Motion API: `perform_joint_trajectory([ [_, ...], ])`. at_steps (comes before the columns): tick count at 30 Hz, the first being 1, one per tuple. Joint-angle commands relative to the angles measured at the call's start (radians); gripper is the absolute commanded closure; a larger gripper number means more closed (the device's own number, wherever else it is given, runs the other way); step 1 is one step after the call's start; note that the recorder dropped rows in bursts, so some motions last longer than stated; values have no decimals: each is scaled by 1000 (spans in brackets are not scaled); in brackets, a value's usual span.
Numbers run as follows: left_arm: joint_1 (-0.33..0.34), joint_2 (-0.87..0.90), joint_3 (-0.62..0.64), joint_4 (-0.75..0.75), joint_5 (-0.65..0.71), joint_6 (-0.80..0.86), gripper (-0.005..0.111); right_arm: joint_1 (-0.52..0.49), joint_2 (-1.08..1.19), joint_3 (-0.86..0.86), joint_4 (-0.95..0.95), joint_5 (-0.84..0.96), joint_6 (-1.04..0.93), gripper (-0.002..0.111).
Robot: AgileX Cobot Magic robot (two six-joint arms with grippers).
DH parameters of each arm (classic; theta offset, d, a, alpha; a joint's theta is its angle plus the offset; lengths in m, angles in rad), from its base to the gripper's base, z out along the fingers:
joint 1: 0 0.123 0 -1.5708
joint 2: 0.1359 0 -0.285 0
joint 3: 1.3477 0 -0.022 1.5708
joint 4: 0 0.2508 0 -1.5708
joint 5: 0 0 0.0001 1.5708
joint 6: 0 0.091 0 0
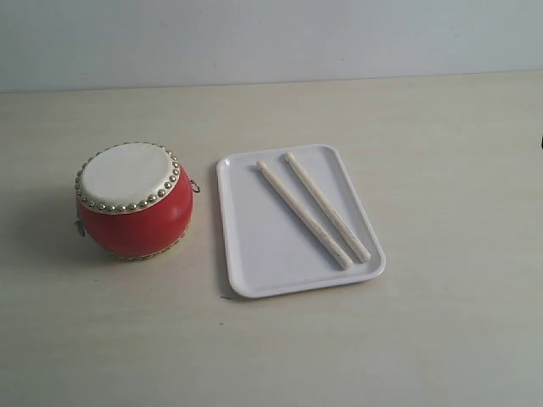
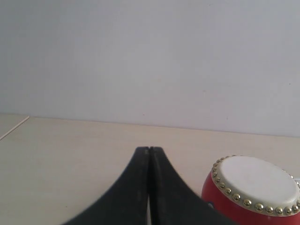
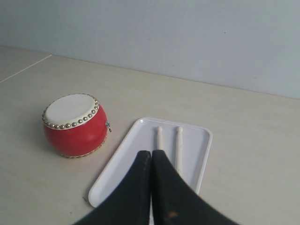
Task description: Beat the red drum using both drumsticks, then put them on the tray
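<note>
Jaws, left and right: both are seen clenched on nothing, kept clear of every item. Drumsticks (image 1: 304,215): laid side by side, slantwise, in the tray (image 1: 246,229). Red drum (image 1: 131,202): stood near the tray, not touching. If beating is judged pending, jaws are to be opened and one stick gripped by each near its end. Bench (image 1: 441,153): pale, wood-grained. Wall (image 1: 271,34): plain grey.

table (image 1: 271,356): pale wood-grain (matte) | wall (image 1: 271,34): plain grey-white, behind table
</note>
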State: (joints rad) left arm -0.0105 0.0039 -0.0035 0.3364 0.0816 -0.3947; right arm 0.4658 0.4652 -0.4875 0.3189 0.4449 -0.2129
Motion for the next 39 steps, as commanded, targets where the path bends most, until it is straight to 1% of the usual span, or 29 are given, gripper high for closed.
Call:
perform_joint_trajectory([
  [1, 3, -4, 4, 0, 5, 1, 107, -1, -2, 4, 2, -17, -1, 108],
  [5, 3, -4, 4, 0, 5, 1, 107, -1, -2, 4, 2, -37, -3, 108],
  [7, 3, -4, 4, 0, 5, 1, 107, -7, -2, 9, 2, -85, -3, 108],
  [8, 3, -4, 4, 0, 5, 1, 107, -25, -20, 26, 3, -136, -3, 108],
  [10, 3, -4, 4, 0, 5, 1, 107, -77, -68, 92, 44, -240, -3, 108],
  [11, 3, -4, 4, 0, 5, 1, 107, -121, -101, 134, 50, -289, -1, 108],
  [17, 3, -4, 4, 0, 5, 1, 107, -328, -343, 364, 44, -353, -13, 108],
  [20, 3, -4, 4, 0, 5, 1, 107, -386, -435, 438, 44, -395, -21, 108],
  [23, 3, -4, 4, 0, 5, 1, 107, -399, -465, 487, 41, -416, -21, 108],
  [29, 3, -4, 4, 0, 5, 1, 107, -399, -465, 487, 37, -399, -72, 108],
  [37, 3, -4, 4, 0, 5, 1, 107, -399, -465, 487, 39, -379, -71, 108],
  [39, 3, -4, 4, 0, 5, 1, 107, -399, -465, 487, -82, -347, 19, 108],
])
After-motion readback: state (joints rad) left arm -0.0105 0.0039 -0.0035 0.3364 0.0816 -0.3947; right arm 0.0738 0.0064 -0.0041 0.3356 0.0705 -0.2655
